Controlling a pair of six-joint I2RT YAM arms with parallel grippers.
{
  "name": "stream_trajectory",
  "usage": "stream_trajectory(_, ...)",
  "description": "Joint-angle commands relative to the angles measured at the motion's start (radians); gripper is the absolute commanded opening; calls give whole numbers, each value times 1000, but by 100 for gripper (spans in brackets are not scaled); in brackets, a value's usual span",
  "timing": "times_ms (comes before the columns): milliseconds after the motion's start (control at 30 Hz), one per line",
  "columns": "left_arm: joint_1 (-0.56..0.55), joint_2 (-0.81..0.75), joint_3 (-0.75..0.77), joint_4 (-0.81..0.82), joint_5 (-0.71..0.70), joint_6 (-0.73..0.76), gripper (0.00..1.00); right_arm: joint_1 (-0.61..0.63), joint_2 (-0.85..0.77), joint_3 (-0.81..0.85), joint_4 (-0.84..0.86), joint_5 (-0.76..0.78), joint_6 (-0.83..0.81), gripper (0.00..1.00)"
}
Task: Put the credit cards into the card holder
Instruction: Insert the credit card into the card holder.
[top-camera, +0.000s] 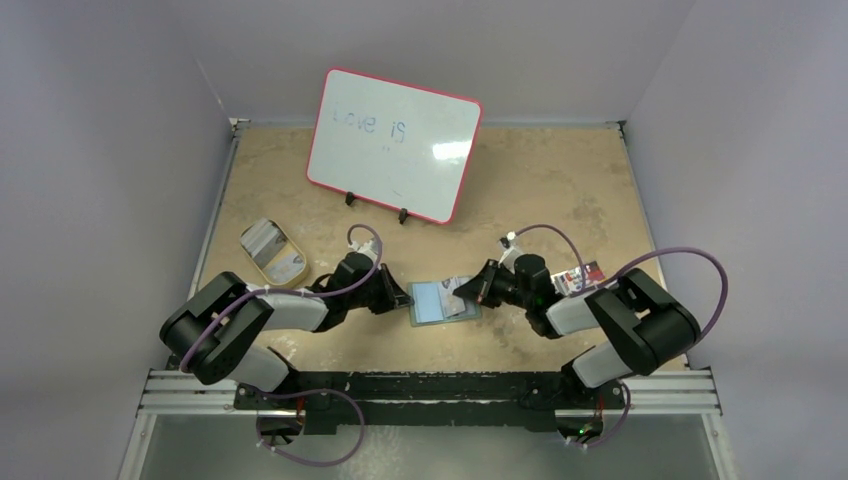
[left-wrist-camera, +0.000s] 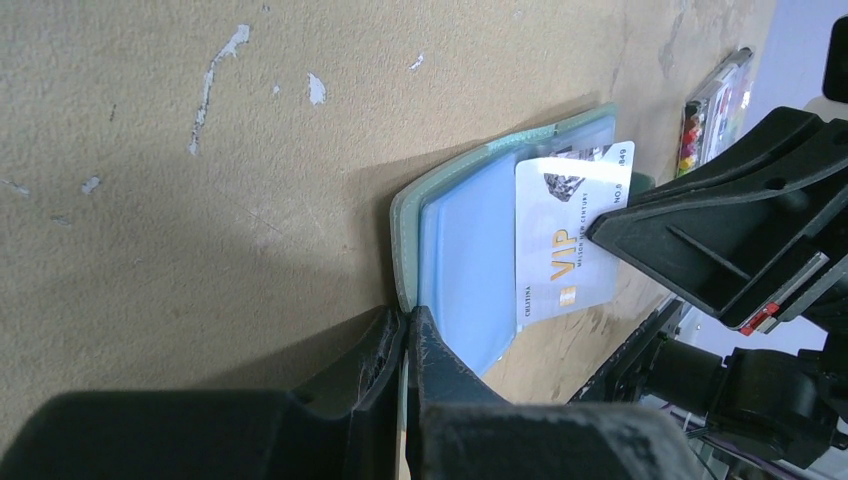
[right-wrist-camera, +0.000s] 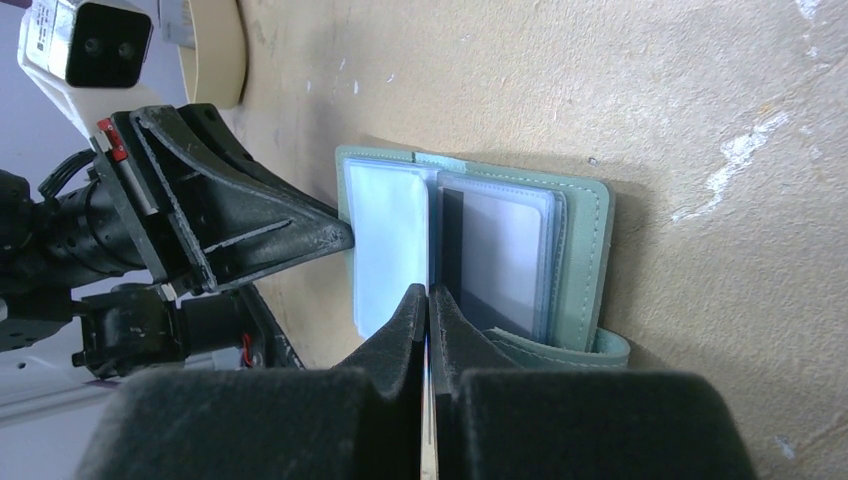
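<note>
The sage-green card holder (top-camera: 443, 303) lies open on the table between the two arms, its clear blue-tinted sleeves (left-wrist-camera: 465, 250) fanned out. My left gripper (left-wrist-camera: 408, 315) is shut on the holder's left edge, pinning it. My right gripper (right-wrist-camera: 428, 292) is shut on a white credit card (left-wrist-camera: 565, 240) printed "VIP". That card lies tilted over the blue sleeve, one end at the sleeve and the other in the right fingers (left-wrist-camera: 650, 225). In the right wrist view the card shows only edge-on between the jaws, with the holder (right-wrist-camera: 590, 250) open beyond them.
A pink-framed whiteboard (top-camera: 393, 143) stands at the back. A tan oval tray (top-camera: 272, 252) with a silver case sits to the left. A small colourful packet (top-camera: 580, 277) lies to the right, beside the right arm. Walls close in the table on three sides.
</note>
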Motion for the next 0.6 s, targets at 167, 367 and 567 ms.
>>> stream_trajectory(167,-5,0,-20,10,-68,-10,0,17,92,-2,147,-50,46,0)
stream_trajectory(367,-6,-8,-11,-3,-76,-13,0,32,109,4,156,-32,56,0)
stream_trajectory(567,-10,-13,-12,-5,-85,-22,0,56,136,20,179,-10,77,0)
